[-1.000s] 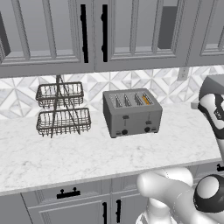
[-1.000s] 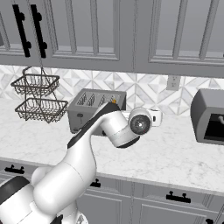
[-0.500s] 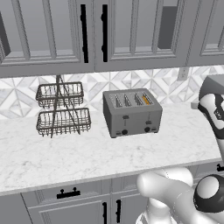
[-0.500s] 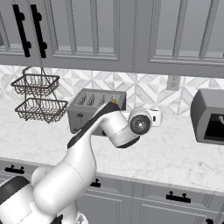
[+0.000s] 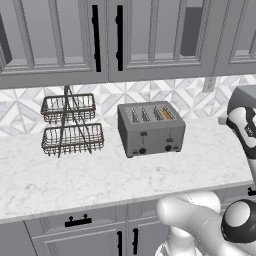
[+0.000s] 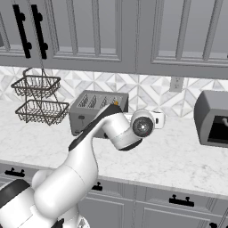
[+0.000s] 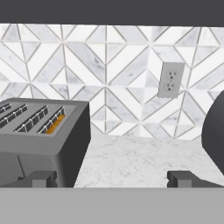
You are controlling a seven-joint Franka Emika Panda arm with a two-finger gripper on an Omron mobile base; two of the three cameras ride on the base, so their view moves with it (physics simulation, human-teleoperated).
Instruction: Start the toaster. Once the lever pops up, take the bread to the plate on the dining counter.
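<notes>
With the right black lever on the boxy grey metal four-slot toaster [image 5: 151, 129] down at the bottom of its track, the first step, starting it, reads as done. The toaster stands on the white marble tabletop [image 5: 115, 175], against the patterned tile backsplash. The square tan bread slice with golden-orange crust [image 5: 167, 114] rests in the toaster's rightmost slot, sunk so that only its top edge shows (the same orange strip appears in the hand view [image 7: 55, 124]). A two-tier dark wire basket [image 5: 71, 125] stands well to the left of the toaster, apart from it. A dark grey appliance with an open front [image 6: 213, 119] sits well to the right of the toaster.

The gripper [image 7: 112, 178] is spread wide and carries nothing. It hangs to the right of the toaster, off its side wall, and looks toward the backsplash and a white wall outlet [image 7: 170, 79] rather than at the toaster's front.

Judgement on the step in hand: the lever below the loaded slot is already pressed, so the hand must wait for it to pop up. The fingers can stay open and clear, as the lever is already down. A slanted push risks sliding the toaster toward the backsplash.
</notes>
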